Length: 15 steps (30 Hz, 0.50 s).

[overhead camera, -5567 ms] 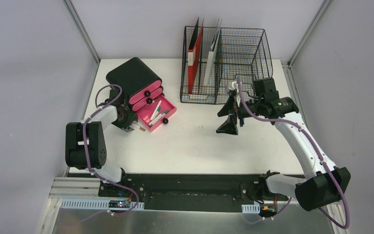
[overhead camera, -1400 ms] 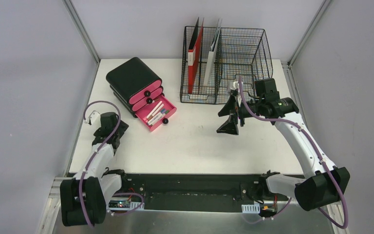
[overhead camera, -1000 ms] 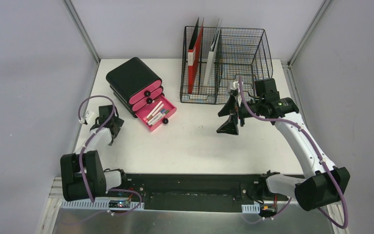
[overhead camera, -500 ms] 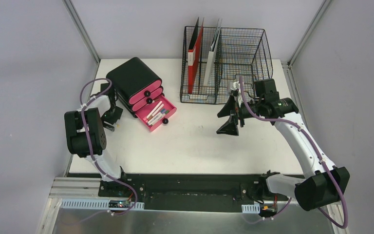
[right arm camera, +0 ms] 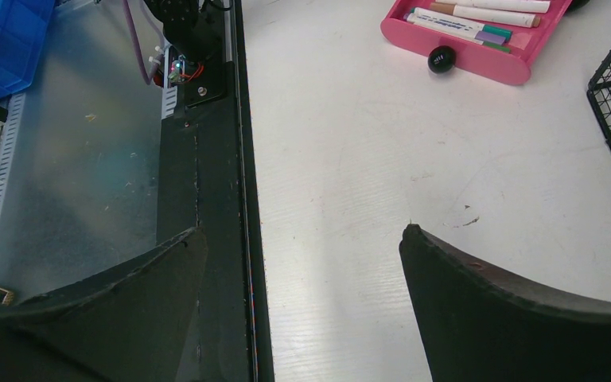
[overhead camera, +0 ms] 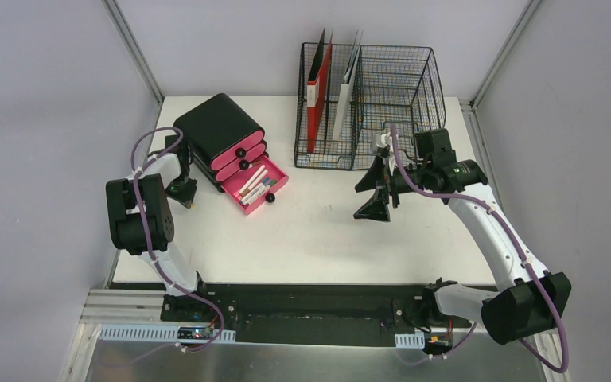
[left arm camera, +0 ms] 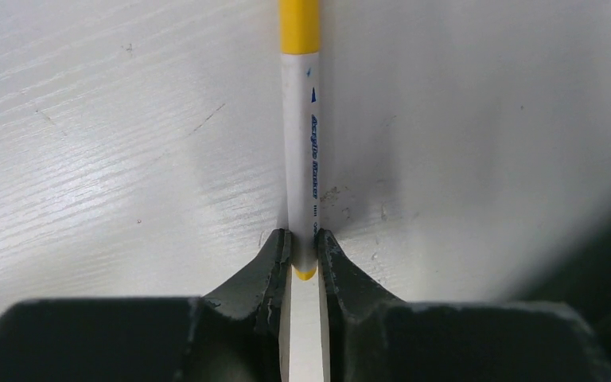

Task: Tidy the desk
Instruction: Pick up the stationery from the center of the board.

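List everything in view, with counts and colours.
desk: 1, white
drawer unit: 1, black with pink drawers, back left; bottom drawer open
markers: several, mixed colours, in bottom drawer
yellow marker: 1, white body, lying left of drawer unit
wire rack: 1, black, back centre
folders: several, one red, upright in rack's left half
bin: 1, blue, past desk's near edge
left gripper: shut on yellow marker's end
right gripper: open, empty

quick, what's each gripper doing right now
left gripper: closed on the end of the yellow-capped marker
right gripper: jaws wide open, holding nothing
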Each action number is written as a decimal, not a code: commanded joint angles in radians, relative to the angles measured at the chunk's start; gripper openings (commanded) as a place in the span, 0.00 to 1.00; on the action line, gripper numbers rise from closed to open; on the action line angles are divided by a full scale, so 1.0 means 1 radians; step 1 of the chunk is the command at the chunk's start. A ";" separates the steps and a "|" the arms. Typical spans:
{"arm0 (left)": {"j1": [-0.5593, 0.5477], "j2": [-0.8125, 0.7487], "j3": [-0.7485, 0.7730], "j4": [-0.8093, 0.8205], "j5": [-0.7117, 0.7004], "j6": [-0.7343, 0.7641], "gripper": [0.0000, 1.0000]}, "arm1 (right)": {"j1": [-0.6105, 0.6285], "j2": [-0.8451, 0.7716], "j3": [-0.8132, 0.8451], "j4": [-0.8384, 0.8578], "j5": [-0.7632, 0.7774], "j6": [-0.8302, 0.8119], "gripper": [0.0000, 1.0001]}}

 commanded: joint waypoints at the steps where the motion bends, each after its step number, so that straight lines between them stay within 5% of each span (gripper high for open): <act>1: 0.004 0.020 -0.005 -0.033 -0.001 0.006 0.10 | -0.005 -0.015 0.003 0.028 -0.035 -0.005 0.95; 15: 0.000 -0.138 -0.119 0.014 0.041 0.003 0.03 | -0.005 -0.012 0.001 0.030 -0.036 -0.008 0.95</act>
